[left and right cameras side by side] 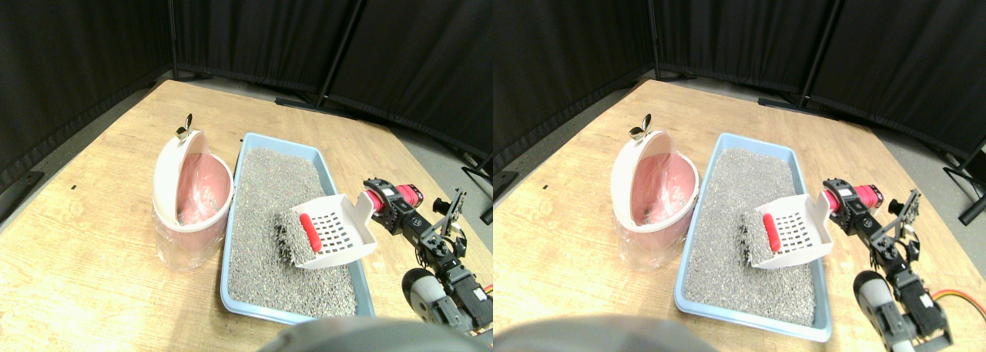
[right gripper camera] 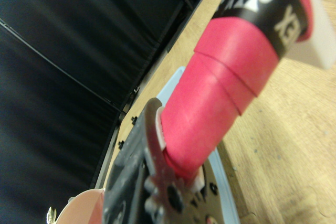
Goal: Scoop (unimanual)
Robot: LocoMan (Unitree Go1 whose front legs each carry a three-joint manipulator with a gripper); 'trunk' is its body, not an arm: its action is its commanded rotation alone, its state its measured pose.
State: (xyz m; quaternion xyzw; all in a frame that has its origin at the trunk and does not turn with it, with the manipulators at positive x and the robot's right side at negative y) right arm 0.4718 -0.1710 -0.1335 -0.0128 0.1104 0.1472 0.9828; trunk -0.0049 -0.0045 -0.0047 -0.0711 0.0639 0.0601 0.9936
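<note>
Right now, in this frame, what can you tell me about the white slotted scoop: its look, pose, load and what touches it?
The white slotted plastic scoop has a grid of slots in its floor, raised side walls and a handle wrapped in pink tape. It is tilted, its front edge dipping into the grey granular litter in the light blue tray. A small red cylinder lies on its front lip with some litter beside it. The right gripper is shut on the wrapped handle, over the tray's right side.
</note>
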